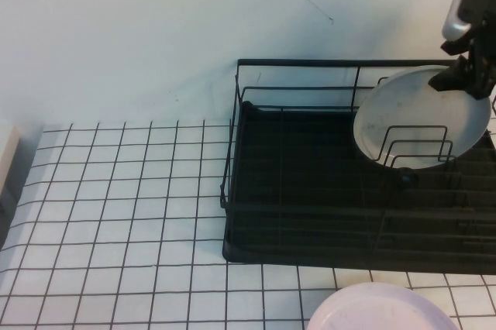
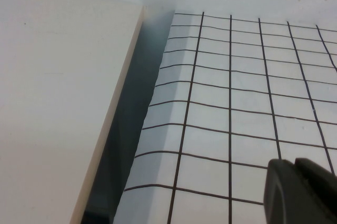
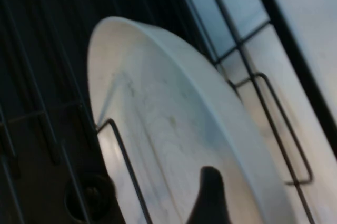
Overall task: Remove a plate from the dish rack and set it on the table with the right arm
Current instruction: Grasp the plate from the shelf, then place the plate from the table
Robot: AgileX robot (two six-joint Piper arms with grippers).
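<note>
High view: our right gripper pinches the plate by its far rim, upright in the dish rack at right; stiff, slick, breakable. Left gripper over the table.

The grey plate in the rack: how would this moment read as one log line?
right gripper: at plate upper rim | plate: on edge in dish rack | left gripper: parked over table | pink plate: near edge

Plain white wall behind; pale beige board at left edge.
</note>
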